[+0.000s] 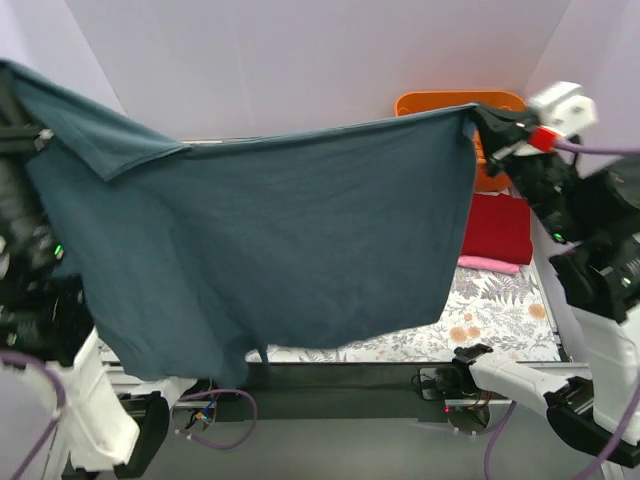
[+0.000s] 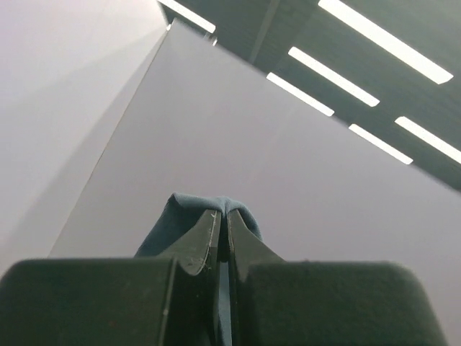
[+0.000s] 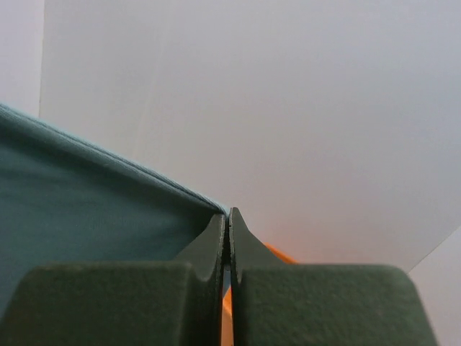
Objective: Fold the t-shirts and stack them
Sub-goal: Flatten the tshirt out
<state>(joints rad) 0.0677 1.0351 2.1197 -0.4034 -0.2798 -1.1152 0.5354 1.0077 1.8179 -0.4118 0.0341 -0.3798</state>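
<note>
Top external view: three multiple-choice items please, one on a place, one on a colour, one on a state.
1. Where is the dark red t-shirt? A inside the basket; B lying next to the orange basket, on the right; C hanging from the wall.
2. What colour is the spread-out t-shirt? A yellow; B white; C blue-grey.
3. The right claw is: A shut on the spread-out t-shirt; B open; C gripping the basket.
Answers: B, it lies just outside the basket; C, slate cloth fills the view; A, its fingers pinch the cloth's corner.
</note>
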